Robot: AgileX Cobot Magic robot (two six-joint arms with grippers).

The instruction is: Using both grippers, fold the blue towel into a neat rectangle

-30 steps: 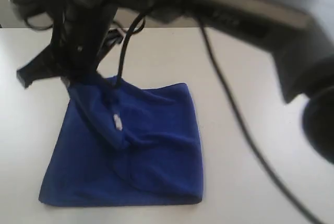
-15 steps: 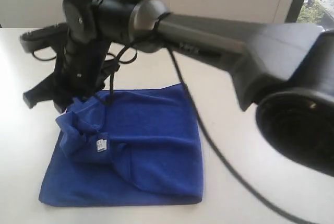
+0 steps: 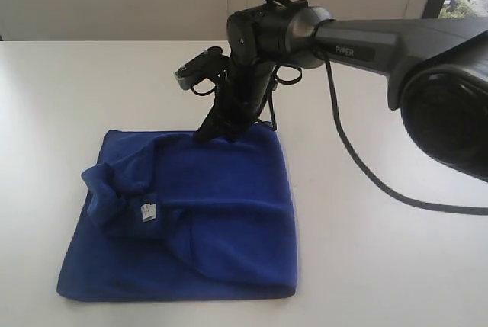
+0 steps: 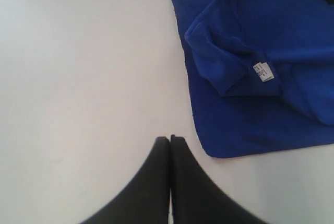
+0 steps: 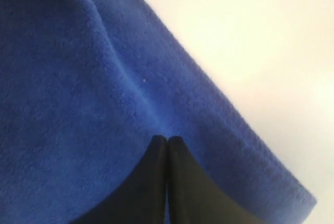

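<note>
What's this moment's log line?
blue towel: folded, corner bunched | left gripper: shut, off towel | right gripper: shut, touching towel

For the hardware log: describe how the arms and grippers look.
The right arm is a slim dark tube with white PIPER lettering, a rounded black wrist joint and a loose black cable. The right gripper and left gripper have matte black tapering jaws.
</note>
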